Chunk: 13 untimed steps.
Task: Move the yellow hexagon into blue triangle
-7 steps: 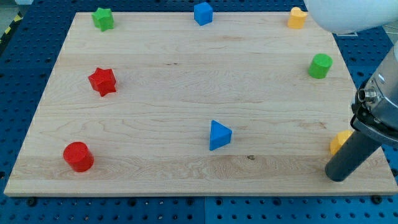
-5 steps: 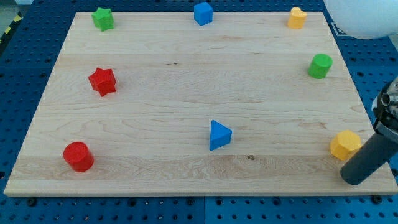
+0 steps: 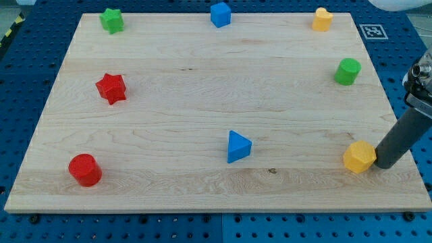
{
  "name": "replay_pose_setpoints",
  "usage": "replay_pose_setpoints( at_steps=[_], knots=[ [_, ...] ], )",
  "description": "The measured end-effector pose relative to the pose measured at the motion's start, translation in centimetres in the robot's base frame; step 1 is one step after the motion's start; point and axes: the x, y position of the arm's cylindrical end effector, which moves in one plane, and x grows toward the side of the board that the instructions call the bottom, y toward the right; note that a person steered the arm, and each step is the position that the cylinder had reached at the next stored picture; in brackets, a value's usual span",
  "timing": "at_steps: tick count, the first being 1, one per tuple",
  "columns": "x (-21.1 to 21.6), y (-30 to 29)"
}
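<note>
My tip is a bare rod grasping nothing, touching the right side of the yellow hexagon near the board's bottom right corner. The blue triangle is sitting well apart near the bottom edge's middle, so most pushing is remaining.

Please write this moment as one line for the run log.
tip: touching yellow hexagon block, view's right side | blue triangle block: apart, further left | contact between blocks: not yet

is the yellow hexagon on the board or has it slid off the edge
On the board: the yellow hexagon sits wholly on the wooden board near its right edge, my tip against its right side.
</note>
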Motion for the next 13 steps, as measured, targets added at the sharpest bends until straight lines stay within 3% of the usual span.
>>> replay_pose_setpoints(
  at_steps=[7, 10, 13],
  knots=[
    [-1.3, -5.5],
    [0.9, -5.6],
    [0.5, -10.2]
  ],
)
